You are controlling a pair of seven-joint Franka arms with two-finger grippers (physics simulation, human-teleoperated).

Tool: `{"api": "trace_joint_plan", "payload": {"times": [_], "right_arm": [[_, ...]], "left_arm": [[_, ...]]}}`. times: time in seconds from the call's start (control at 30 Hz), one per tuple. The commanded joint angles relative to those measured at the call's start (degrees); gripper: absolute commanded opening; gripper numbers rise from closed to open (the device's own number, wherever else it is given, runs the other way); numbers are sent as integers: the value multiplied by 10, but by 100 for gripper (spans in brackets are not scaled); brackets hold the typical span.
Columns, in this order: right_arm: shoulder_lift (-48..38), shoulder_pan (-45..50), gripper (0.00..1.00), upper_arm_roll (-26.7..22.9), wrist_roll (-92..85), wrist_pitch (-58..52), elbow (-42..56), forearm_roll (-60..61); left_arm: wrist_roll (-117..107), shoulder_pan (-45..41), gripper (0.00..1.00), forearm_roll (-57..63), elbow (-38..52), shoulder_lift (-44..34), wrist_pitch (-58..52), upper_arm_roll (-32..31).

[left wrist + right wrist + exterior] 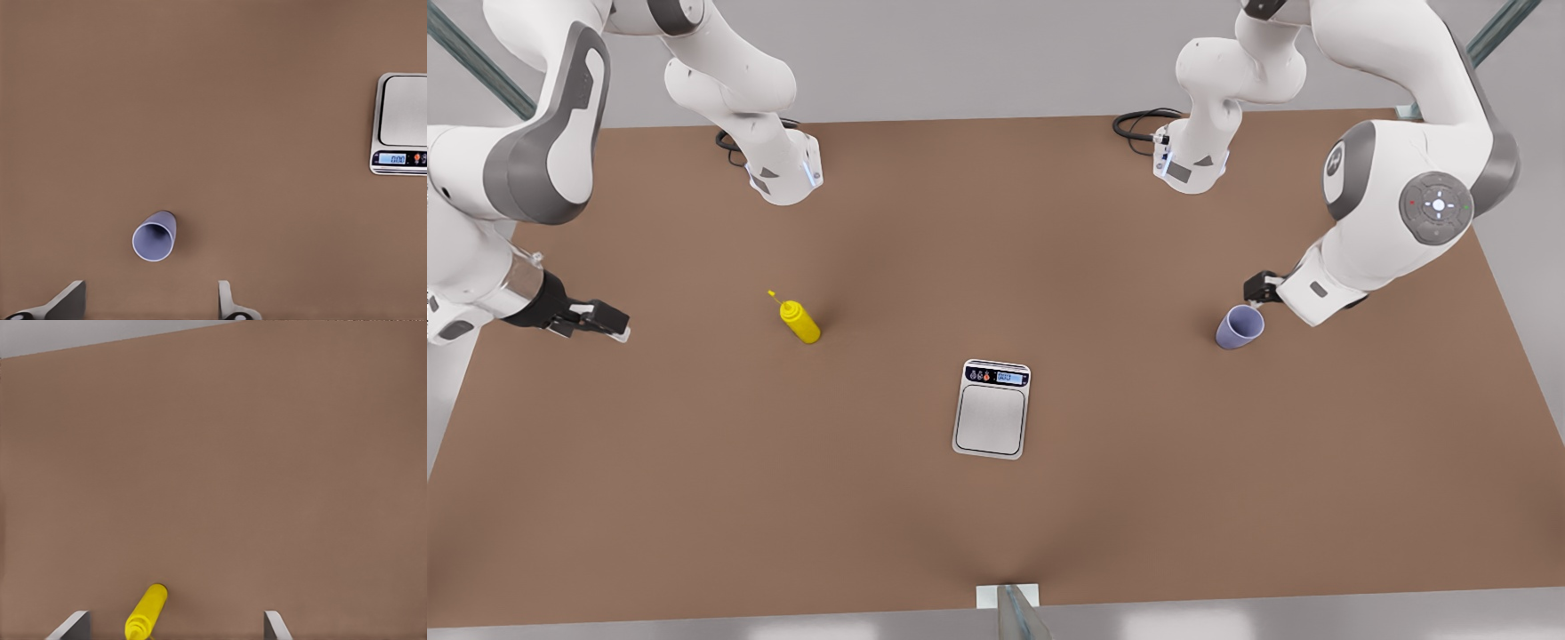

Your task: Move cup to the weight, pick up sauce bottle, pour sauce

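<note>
The lavender-blue cup (1239,326) stands on the brown table at the front view's right. My left gripper (1258,286) hovers just above and behind it. In the left wrist view the cup (155,237) lies a little ahead of the open left gripper (147,303), with nothing between the fingers. The weight (992,409), a steel scale with a blue display, sits mid-table and appears at the edge of the left wrist view (402,123). The yellow sauce bottle (799,321) stands at the front view's left. My right gripper (600,320) is open, well clear of the bottle (147,612).
Both arm bases (783,169) (1192,160) stand at the table's back edge with black cables beside them. A metal bracket (1009,604) sits at the middle of the front edge. Bare table (694,489) surrounds the three objects.
</note>
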Motion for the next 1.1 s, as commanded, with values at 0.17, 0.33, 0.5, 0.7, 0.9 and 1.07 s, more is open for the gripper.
{"api": "trace_joint_plan", "payload": {"times": [0.17,0.33,0.5,0.7,0.9,1.07], "right_arm": [[-1,0,100,-1,-3,0,0,0],[0,0,100,-1,-4,0,-1,0],[1,-1,100,-2,-11,-1,-2,0],[1,3,100,0,-9,0,-2,-2],[-1,-1,100,-1,-17,-7,-6,-1],[-1,-1,100,-3,-18,-8,-6,-1]], "left_arm": [[16,57,100,-1,-270,-14,192,33],[125,109,100,-2,-432,-15,380,54],[146,109,100,-15,-472,-9,405,53],[146,107,100,-15,-472,14,420,52],[143,104,99,-33,-471,48,457,52],[141,104,38,-44,-470,57,461,50]]}}
